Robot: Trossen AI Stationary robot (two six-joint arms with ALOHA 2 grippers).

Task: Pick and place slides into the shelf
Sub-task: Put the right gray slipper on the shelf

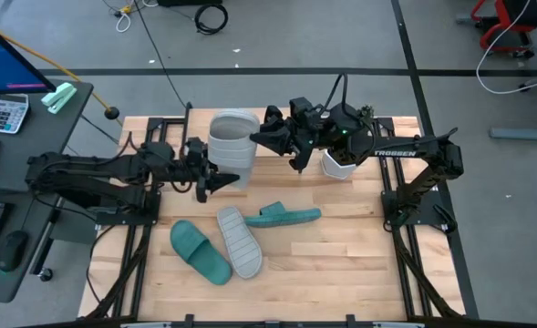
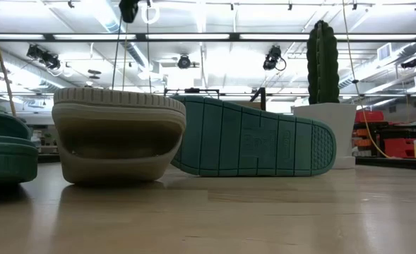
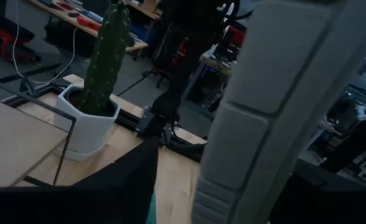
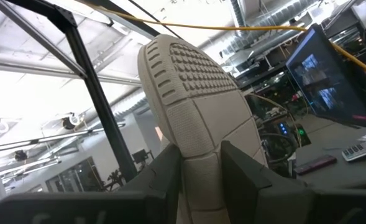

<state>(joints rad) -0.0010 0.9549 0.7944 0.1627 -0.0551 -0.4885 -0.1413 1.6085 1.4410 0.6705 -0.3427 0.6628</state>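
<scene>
A pale grey-white slide (image 1: 234, 150) is up in the air between my two grippers, above the far part of the table. My right gripper (image 1: 262, 138) is shut on it from the right. My left gripper (image 1: 224, 179) is open at the slide's near end; in the left wrist view its fingers stand either side of the slide (image 3: 276, 106), with a gap beside one finger (image 3: 136, 180). A second pale slide (image 1: 239, 240) lies sole up, a teal slide (image 1: 200, 251) lies flat, and another teal slide (image 1: 284, 216) stands on its edge. The shelf's board (image 3: 15, 143) and thin black leg (image 3: 63, 149) show beside the cactus. My right gripper holds the pale slide by one end of its sole (image 4: 202, 165), between its two fingers (image 4: 170, 171). The ribbed sole (image 4: 195, 81) faces the wrist camera and rises away beyond the fingers. The slide is lifted clear of the table. How far back it reaches is hidden by the fingers.
A cactus in a white pot (image 1: 339, 164) stands on the table's far right, close under my right arm. A thin black bar (image 4: 83, 68) crosses near the held slide. Bare wood (image 1: 341, 264) lies on the near right. A desk with a calculator (image 1: 8, 114) stands to the left.
</scene>
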